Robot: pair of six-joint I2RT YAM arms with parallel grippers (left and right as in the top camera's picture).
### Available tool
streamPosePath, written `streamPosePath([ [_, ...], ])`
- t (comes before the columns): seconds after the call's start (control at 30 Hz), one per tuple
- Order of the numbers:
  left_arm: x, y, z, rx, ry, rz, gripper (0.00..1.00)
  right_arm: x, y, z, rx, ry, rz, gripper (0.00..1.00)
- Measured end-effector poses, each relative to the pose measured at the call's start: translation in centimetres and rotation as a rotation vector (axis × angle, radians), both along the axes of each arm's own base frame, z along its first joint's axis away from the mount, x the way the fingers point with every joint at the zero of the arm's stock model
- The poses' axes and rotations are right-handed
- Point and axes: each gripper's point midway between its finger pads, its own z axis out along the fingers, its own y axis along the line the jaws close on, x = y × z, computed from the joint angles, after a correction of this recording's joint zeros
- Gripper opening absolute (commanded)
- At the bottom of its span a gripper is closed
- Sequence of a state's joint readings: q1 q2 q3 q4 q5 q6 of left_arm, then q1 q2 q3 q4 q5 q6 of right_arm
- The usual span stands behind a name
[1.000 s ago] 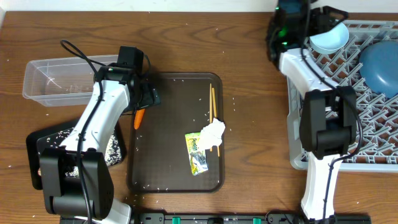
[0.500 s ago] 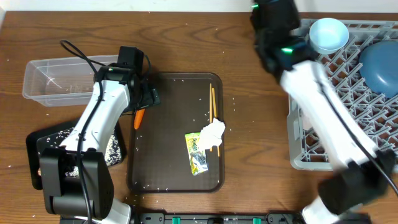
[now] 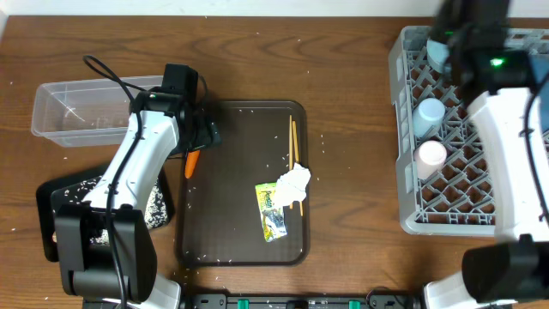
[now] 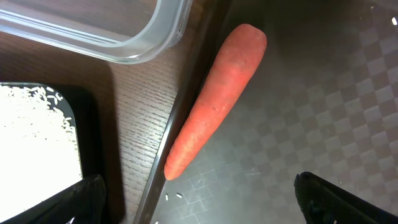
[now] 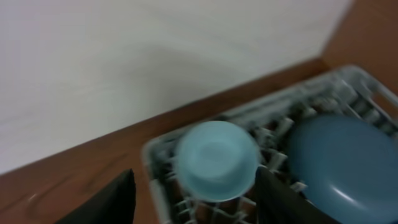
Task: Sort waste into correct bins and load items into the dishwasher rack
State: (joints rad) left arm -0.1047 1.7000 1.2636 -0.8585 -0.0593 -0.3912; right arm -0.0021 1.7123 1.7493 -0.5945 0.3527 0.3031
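The orange carrot point(image 4: 214, 106) lies along the left rim inside the brown serving tray point(image 3: 244, 249); it also shows in the overhead view point(image 3: 191, 163). My left gripper point(image 4: 199, 211) is open just above its thin end, touching nothing. My right gripper point(image 5: 193, 211) is open and empty above the small pale-blue bowl point(image 5: 216, 160), which sits in the grey rack point(image 3: 407, 172) beside the large blue dish point(image 5: 345, 168). The light-blue cup point(image 3: 426, 112) and pink cup point(image 3: 431, 155) stand in the rack. The napkin point(image 3: 294, 182), wrapper point(image 3: 273, 211) and chopsticks point(image 3: 293, 146) lie on the serving tray.
The clear tub point(image 3: 81, 107) stands at the back left, its corner near the carrot point(image 4: 124, 31). The black tray point(image 3: 51, 197) holding white rice point(image 4: 31, 124) sits in front of it. Loose rice grains are scattered on the serving tray and table.
My right arm has swung right along the rack's back edge, leaving the small bowl in the rack; the two cups now show. My left arm has not moved.
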Motion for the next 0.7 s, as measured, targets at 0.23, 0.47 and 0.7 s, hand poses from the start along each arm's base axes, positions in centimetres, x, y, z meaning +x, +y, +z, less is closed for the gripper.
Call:
streamPosePath([
  [0.23,0.0,0.0,0.0,0.000,0.000,0.000,0.98,0.6,-7.3,-4.1,0.098,0.045,-0.119,0.50],
  [0.47,0.0,0.0,0.0,0.000,0.000,0.000,0.98,1.3,-9.8,-12.1,0.204,0.202,-0.126,0.46],
  [0.7,0.0,0.0,0.0,0.000,0.000,0.000,0.98,0.9,-9.7,-16.4,0.258,0.305,-0.127,0.43],
])
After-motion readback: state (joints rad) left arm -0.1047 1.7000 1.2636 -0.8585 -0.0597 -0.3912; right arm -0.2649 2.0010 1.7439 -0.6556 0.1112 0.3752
